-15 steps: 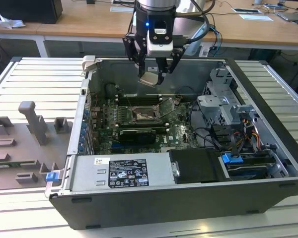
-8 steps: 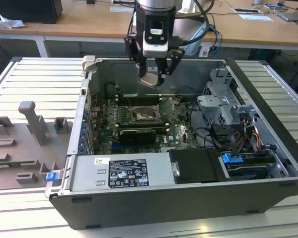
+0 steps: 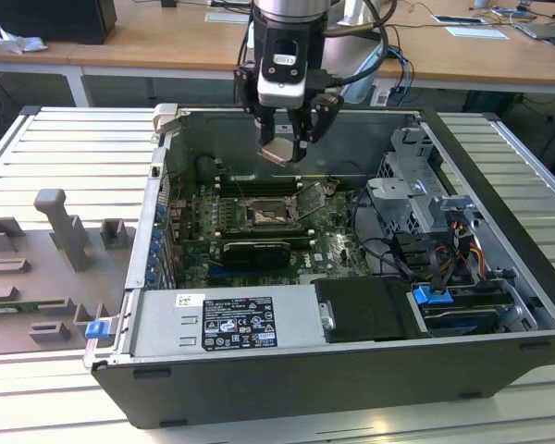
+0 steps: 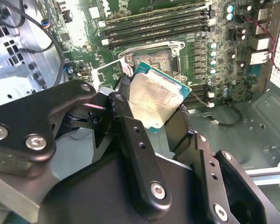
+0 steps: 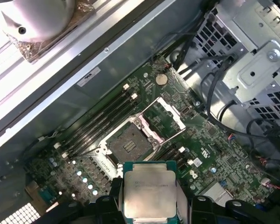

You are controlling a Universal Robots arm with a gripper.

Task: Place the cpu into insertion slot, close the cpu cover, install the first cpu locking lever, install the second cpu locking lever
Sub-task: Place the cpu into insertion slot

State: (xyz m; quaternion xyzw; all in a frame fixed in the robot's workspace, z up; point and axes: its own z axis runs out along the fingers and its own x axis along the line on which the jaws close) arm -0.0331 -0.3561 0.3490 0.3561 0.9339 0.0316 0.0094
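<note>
Counter: grey slatted top carrying an open computer case.
Tool: clamped on the cpu, above the green board.
Slot: insertion slot below the cpu, well apart.

In the exterior view the gripper hung at upper centre, the cpu pinched between its fingers, above the insertion slot at mid-frame inside the computer case. The power supply lay at lower centre. The drive cage stood toward the exterior view's right.
</note>
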